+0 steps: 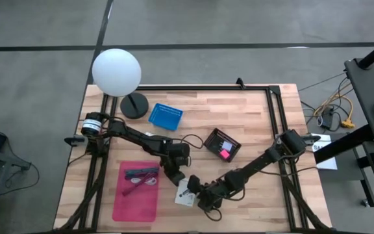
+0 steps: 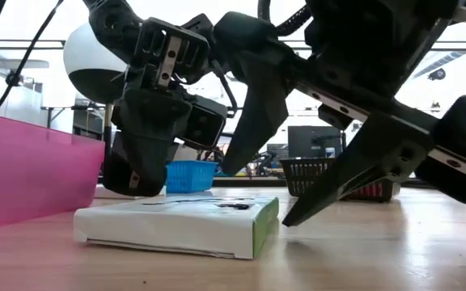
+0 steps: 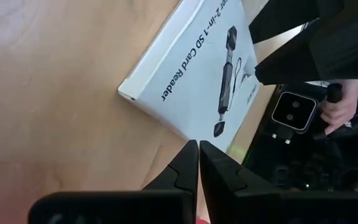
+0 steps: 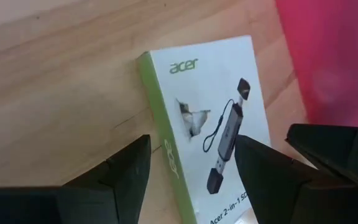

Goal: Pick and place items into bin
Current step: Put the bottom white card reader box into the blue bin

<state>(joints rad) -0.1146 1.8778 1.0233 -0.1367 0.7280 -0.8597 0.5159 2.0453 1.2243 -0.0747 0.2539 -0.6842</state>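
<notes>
Right under the part-open right gripper [image 4: 191, 165] lies the white box [image 4: 213, 127], lined up for grabbing; left gripper [image 3: 199, 149], pressed together, just beside it.

Left pincer [image 3: 198, 149] closed, right pincer [image 4: 191, 155] part open, both low.

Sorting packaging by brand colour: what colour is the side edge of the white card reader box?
Green, along the box's long side; the right wrist view shows it best.
</notes>
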